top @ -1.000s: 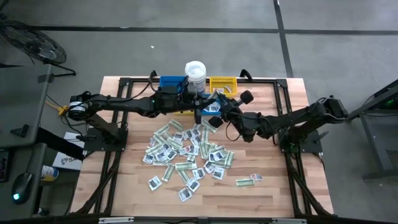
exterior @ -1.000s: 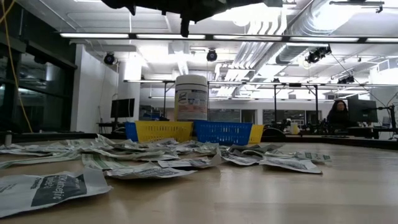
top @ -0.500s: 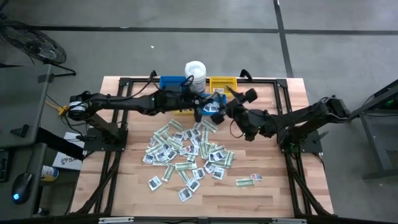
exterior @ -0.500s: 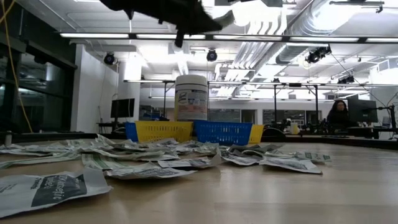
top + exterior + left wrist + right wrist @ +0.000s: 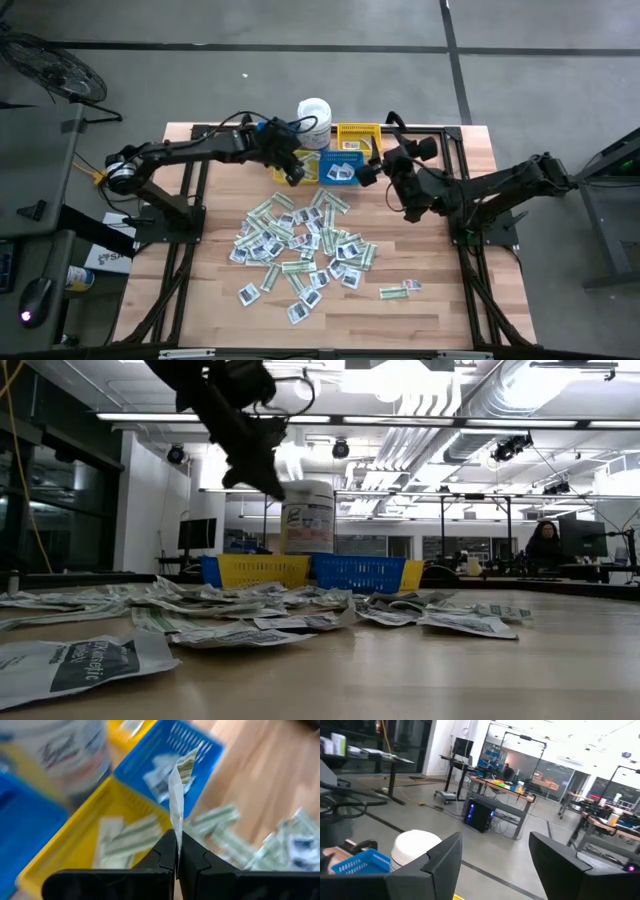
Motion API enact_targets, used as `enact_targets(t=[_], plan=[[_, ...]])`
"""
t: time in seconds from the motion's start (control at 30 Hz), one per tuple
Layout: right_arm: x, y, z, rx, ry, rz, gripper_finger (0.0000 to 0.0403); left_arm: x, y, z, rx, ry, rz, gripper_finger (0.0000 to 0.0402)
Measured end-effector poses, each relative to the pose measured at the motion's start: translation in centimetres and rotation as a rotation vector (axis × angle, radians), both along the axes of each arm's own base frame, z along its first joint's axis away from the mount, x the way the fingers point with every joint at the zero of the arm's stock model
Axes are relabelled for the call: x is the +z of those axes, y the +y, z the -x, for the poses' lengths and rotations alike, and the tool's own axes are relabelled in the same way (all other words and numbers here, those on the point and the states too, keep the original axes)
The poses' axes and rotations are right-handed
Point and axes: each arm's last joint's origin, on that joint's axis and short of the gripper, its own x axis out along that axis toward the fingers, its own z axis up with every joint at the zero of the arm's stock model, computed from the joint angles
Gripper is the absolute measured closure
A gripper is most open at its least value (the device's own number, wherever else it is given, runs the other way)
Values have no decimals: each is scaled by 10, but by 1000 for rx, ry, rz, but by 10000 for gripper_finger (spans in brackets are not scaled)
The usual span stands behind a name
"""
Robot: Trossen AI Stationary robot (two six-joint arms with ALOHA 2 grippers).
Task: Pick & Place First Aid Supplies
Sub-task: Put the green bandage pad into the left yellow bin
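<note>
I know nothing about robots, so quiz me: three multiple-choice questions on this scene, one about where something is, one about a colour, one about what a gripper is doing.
1. Where does the white lidded tub stand?
A. At the table's far edge, by the bins
B. In the middle of the packet pile
C. On the floor

2. What colour is the bin with packets in it nearest the right gripper?
A. Red
B. Blue
C. Black

3. What is the left gripper doing?
A. Standing wide open and empty
B. Lifting the tub
C. Pinching one packet

Answers:
1 A: the high view shows the tub at the far edge beside the blue and yellow bins.
2 B: the high view shows a blue bin beside that gripper.
3 C: the left wrist view shows the fingers shut on a thin packet standing on edge.
</note>
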Motion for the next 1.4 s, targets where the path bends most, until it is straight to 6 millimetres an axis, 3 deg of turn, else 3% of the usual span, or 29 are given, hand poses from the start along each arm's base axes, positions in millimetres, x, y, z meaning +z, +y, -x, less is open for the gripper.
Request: enact_targets(t=[0.27,0.53,0.7,0.9,1.23,1.4], plan=[[-2,0,0,-19,27,1,178,-12,25,13,-15,65,53,401],[-3,0,1,-43,31,-3,178,-46,49,11,-75,71,253,401],[-3,-1,2,-88,33,-12,178,-62,56,9,-71,106,291,401],[-3,0,3,-130,34,-20,178,-67,57,8,-67,131,285,395],[-3,0,3,-133,34,-20,178,-67,57,8,-73,136,277,323],[-4,3,3,-123,35,-20,178,-65,55,12,-54,166,269,315]])
